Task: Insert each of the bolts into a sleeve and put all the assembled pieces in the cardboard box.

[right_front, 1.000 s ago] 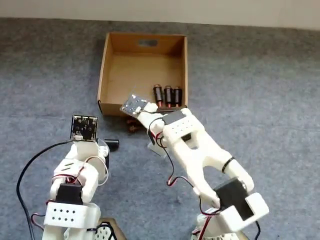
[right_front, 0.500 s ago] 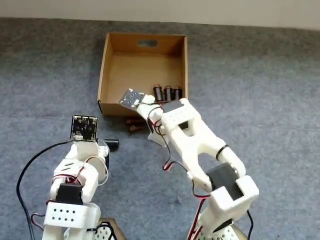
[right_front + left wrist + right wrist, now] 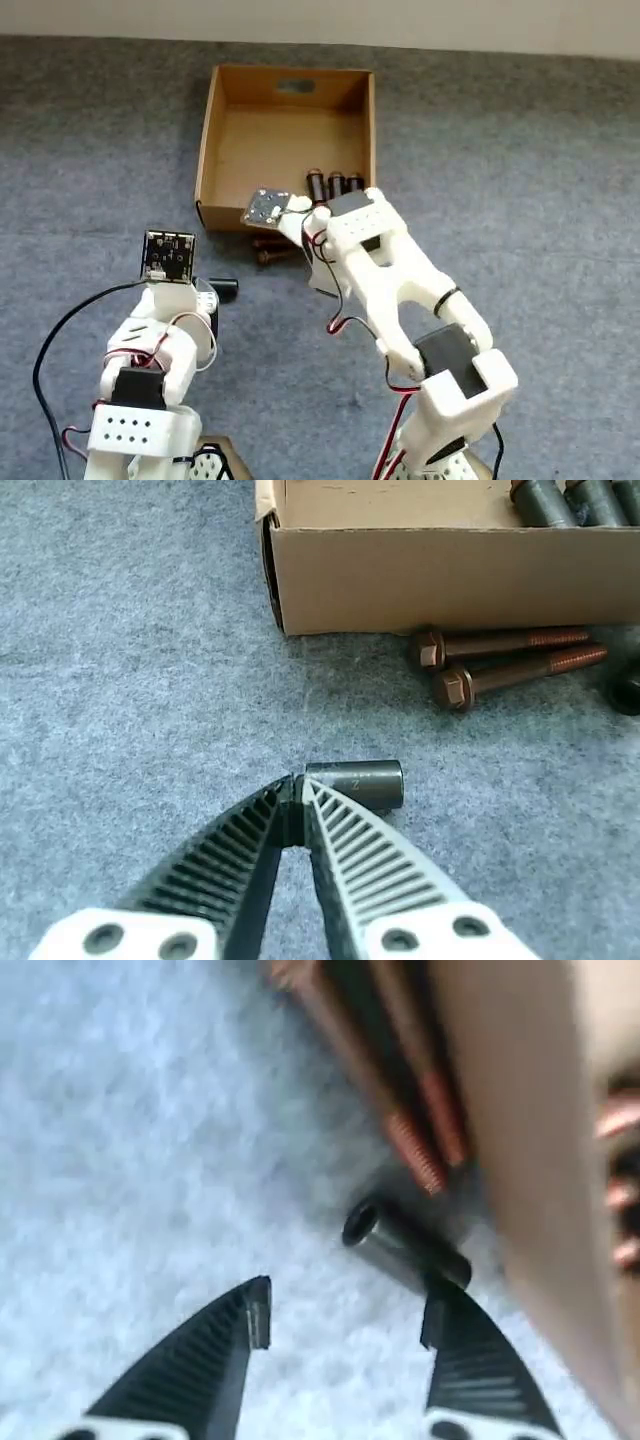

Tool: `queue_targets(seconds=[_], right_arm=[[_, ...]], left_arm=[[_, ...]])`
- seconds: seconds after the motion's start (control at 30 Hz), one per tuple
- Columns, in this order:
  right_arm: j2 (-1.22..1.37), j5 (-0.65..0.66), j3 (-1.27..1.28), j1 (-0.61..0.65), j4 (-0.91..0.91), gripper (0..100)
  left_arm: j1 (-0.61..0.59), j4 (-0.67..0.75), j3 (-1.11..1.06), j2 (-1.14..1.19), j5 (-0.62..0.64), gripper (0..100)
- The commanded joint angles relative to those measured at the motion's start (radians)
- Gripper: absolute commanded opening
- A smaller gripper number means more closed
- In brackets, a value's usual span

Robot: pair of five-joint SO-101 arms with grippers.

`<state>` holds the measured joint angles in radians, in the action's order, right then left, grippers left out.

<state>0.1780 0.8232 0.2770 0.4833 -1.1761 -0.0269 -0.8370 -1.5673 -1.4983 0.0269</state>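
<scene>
Two copper bolts [image 3: 268, 256] [image 3: 510, 640] lie side by side on the carpet in front of the cardboard box [image 3: 207, 150]. Three assembled pieces [image 3: 336, 186] stand in the box's near right corner. A black sleeve [image 3: 355, 783] [image 3: 223, 290] lies just past the tips of my left gripper [image 3: 295, 792], which is shut with nothing in it. My right gripper [image 3: 345, 1322] is open above the carpet beside the box wall [image 3: 540, 1160]. A second black sleeve [image 3: 405, 1245] lies just ahead of one fingertip [image 3: 445, 1322], by the bolts' threaded ends [image 3: 410, 1155].
Grey carpet covers the table on all sides. The right arm [image 3: 370, 260] stretches across to the box's front wall and hides part of the bolts. The left arm [image 3: 160, 340] sits near the front left. The box's far half is bare cardboard.
The right arm has swung slightly left and its wrist has shifted a little along the box front. The left arm and its sleeve have not moved.
</scene>
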Motion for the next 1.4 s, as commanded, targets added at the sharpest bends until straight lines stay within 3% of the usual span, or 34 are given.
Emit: queue_targets(seconds=[0.0,0.33,0.87,1.37], right_arm=[[-0.001,0.021,-0.085,-0.008,-0.107,22.1],[0.008,0.023,-0.243,-0.004,-0.136,22.1],[0.117,0.028,-0.194,-0.005,-0.033,22.1],[0.125,0.224,-0.191,-0.048,-0.128,22.1]], left_arm=[[0.008,0.025,0.005,0.007,-0.006,4],[0.008,0.025,0.005,0.007,-0.008,4],[0.010,0.025,0.005,0.007,-0.041,4],[0.010,0.025,0.005,0.007,-0.044,4]])
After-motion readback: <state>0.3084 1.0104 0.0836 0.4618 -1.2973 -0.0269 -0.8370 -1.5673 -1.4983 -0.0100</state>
